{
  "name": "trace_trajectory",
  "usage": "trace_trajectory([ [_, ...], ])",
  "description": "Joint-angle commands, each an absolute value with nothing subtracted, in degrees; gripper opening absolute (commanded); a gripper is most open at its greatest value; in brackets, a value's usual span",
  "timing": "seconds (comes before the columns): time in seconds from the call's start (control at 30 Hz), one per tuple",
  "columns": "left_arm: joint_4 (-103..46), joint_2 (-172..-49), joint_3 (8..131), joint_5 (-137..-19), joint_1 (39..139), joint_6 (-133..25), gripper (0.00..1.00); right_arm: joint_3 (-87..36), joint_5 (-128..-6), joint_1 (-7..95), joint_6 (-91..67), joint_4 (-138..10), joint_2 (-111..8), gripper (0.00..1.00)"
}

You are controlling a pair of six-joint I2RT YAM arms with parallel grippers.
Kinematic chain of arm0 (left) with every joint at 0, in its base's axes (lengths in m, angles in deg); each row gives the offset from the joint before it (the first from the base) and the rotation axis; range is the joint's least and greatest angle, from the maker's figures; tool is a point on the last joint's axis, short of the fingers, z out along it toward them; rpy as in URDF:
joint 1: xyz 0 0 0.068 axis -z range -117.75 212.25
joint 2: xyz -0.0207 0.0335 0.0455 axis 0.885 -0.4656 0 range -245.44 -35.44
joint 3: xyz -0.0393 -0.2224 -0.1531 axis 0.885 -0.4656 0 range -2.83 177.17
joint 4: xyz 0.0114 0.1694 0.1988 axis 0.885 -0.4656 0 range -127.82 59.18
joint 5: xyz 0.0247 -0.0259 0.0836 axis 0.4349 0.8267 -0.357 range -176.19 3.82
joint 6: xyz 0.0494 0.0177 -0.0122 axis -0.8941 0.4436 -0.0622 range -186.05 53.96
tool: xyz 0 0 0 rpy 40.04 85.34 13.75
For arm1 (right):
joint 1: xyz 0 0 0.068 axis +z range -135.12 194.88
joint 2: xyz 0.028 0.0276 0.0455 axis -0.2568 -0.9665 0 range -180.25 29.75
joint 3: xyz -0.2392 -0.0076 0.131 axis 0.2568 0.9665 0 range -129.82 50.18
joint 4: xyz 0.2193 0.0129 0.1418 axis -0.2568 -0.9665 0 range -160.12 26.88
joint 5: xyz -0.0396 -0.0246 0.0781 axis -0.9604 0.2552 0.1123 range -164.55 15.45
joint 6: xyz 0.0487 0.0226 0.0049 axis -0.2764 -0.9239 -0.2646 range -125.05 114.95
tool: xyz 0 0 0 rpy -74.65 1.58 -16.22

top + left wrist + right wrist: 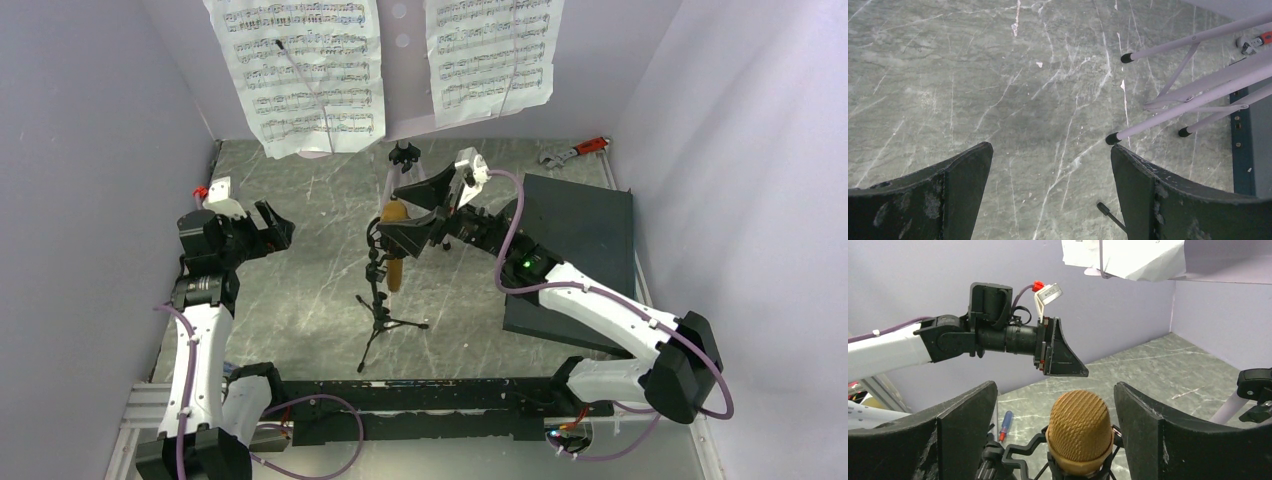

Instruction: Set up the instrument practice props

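Two wide-spread jaws of the right gripper (392, 212) stood one on each side of the gold microphone (1079, 427), with a clear gap on both sides, so it held nothing; the microphone sat head up in the ring mount (1015, 457) of the small black mic stand (377, 300), near the middle of the table (300, 300), with its long axis nearly upright and pointing toward the wrist camera; the right arm was much the nearer one, reaching in from the right, so I judged that the microphone was already placed and that the coming move was to draw back from the head without touching the light tripod; the left gripper (1051, 150) was also fully open and empty, hovering over the table well apart to the left; just behind the right gripper stood the lilac music stand (1193, 95), whose legs could be in the way; both music sheets (305, 70) rested on its desk; the dark slab (580, 230) and the red-handled wrench (575, 150) lay at the right.
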State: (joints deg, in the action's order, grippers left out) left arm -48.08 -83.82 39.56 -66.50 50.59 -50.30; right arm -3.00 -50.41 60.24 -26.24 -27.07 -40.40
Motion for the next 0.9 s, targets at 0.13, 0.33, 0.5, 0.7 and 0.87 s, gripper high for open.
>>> trace_trajectory([
  [0.13, -47.22, -84.35, 39.79, -64.86, 50.32, -50.75, 0.94, -5.59, -51.6, 60.59, -26.86, -27.37, -38.5, 1.0],
  [0.33, -47.08, -84.29, 39.63, -64.4, 50.31, -50.64, 0.94, -7.51, -57.11, 60.41, -28.24, -33.16, -37.66, 1.0],
  [0.5, -47.15, -84.56, 39.79, -64.17, 50.31, -50.6, 0.94, -7.46, -60.93, 57.42, -31.04, -36.52, -35.91, 1.0],
  [0.7, -47.39, -84.7, 39.89, -63.95, 50.33, -50.65, 0.94, -4.66, -57.67, 48.92, -37.5, -38.59, -33.9, 1.0],
  [0.87, -47.34, -84.6, 39.8, -63.87, 50.35, -50.61, 0.94, -0.1, -56.14, 41.19, -40.05, -42.09, -30.72, 1.0],
])
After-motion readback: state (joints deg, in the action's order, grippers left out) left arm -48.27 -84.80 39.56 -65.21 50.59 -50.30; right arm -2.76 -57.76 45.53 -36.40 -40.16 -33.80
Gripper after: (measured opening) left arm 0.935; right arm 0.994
